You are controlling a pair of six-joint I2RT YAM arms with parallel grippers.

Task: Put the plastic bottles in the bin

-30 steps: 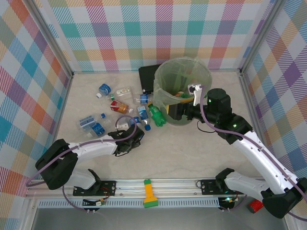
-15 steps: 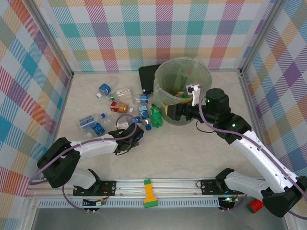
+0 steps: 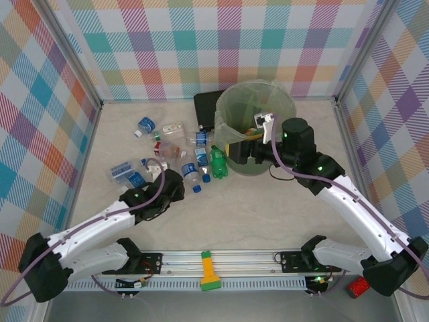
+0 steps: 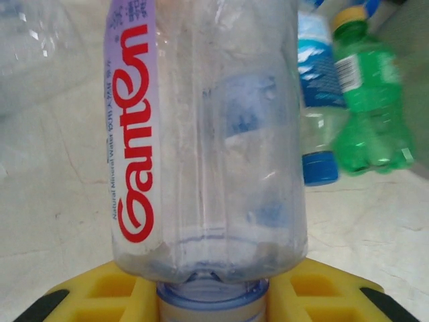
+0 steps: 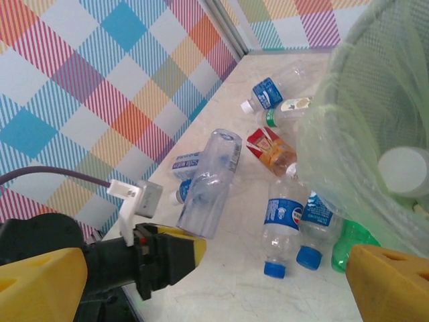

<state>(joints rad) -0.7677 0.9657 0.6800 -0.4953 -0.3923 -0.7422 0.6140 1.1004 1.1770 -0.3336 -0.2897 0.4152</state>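
A pale marbled tabletop (image 3: 268,208) sits inside walls of pastel plaid panels (image 3: 201,47). A round, translucent grey-green bin lined with a thin bag (image 3: 234,107) stands at the far centre. Small plastic bottles (image 3: 201,159), clear with blue caps, plus a green one (image 3: 218,163), lie scattered on the table to its left. The left gripper (image 4: 211,298) is clenched on the neck of a clear bottle with a red-lettered label (image 4: 208,134). The right gripper (image 5: 214,282) hangs just beside the bin, jaws spread wide, holding nothing.
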